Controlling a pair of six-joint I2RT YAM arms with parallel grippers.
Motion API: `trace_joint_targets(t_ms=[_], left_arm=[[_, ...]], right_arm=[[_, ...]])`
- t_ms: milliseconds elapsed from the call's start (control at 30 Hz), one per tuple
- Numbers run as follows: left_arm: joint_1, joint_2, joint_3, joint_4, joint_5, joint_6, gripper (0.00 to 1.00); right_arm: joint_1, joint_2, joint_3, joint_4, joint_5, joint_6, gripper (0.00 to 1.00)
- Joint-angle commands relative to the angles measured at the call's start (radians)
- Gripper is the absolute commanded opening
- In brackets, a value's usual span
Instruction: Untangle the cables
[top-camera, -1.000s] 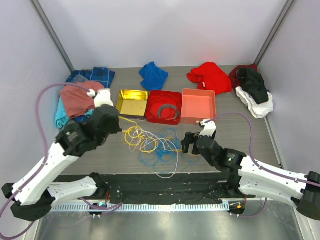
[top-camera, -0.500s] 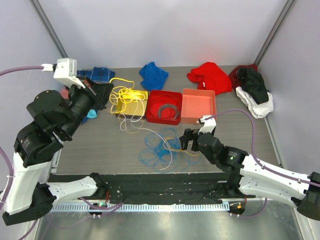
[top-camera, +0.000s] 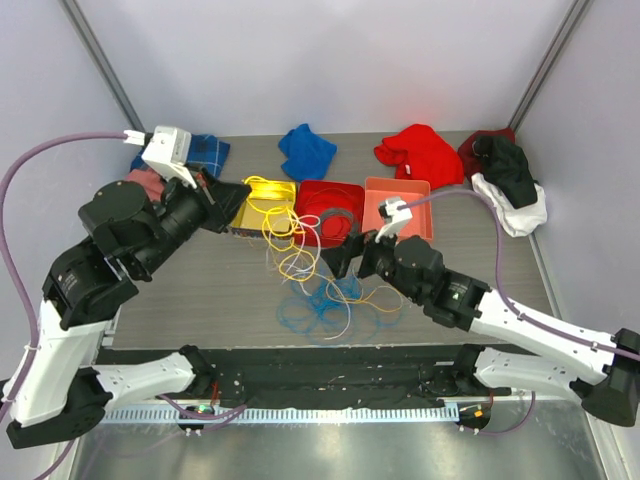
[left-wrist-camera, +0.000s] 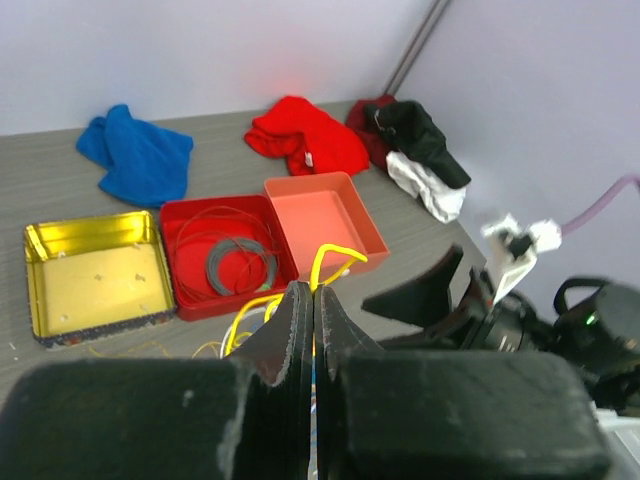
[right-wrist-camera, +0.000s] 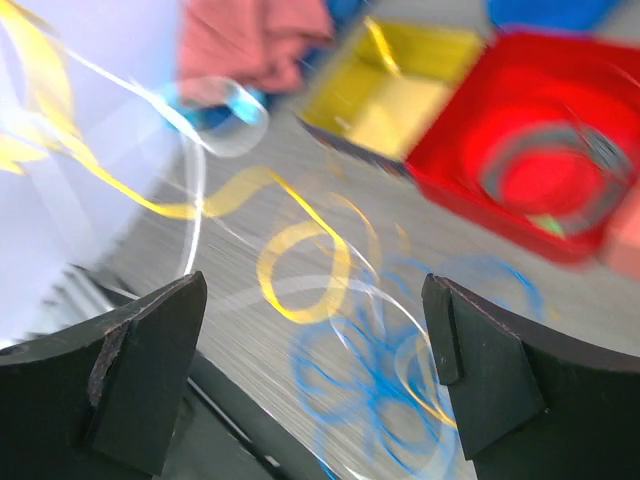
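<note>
The cables (top-camera: 312, 285) sit in a loose tangle at the middle of the counter (top-camera: 200, 300), closer to its near edge than to its far one. The yellow cable (top-camera: 283, 232) is partly raised: its upper end is pinched between the left fingers (left-wrist-camera: 295, 330), which are pressed together on it, and from there it drops in several loops to the surface. The blue cable (top-camera: 300, 312) lies flat in overlapping coils below those loops, and a white cable (top-camera: 345, 322) curves across the coils toward the near edge.

The right fingers (right-wrist-camera: 140, 370) are spread wide and hold nothing. They hang well above the right side of the tangle, and the right wrist view shows blurred yellow and blue loops between them.

Behind the tangle, three open containers stand side by side across the middle of the counter. A yellow tin (left-wrist-camera: 90, 280) is on the left, with the raised yellow loops hanging over it. A red tin (left-wrist-camera: 190, 225) holding a flat grey ring (left-wrist-camera: 222, 262) comes next, then a coral box (left-wrist-camera: 320, 215) on the right.

Along the far edge lie a blue cloth (top-camera: 305, 150) and a red cloth (top-camera: 420, 152). A pile of black, white and dark red clothing (top-camera: 508, 180) fills the far right corner. A plaid blue cloth (top-camera: 208, 150) lies in the far left corner, beside the left arm (top-camera: 120, 235).
</note>
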Motion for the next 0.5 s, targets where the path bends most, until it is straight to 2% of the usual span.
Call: trace_joint_targets(t_ms=[0,167,467], left_arm=[[0.004,-0.012,-0.079,0.05,0.075,-0.022,0.01],[0.004,-0.004,-0.093,0.055,0.086,-0.028,0.01],[0.004,0.005,-0.104,0.058,0.106,-0.035,0.02]], right_arm=[[0.004,0.073,0.091,0.156,-0.107,-0.022,1.0],[0.009,0.088,0.079,0.285,-0.148,-0.003,1.0],[0.01,0.157,0.086,0.318,-0.144,-0.012,0.98]])
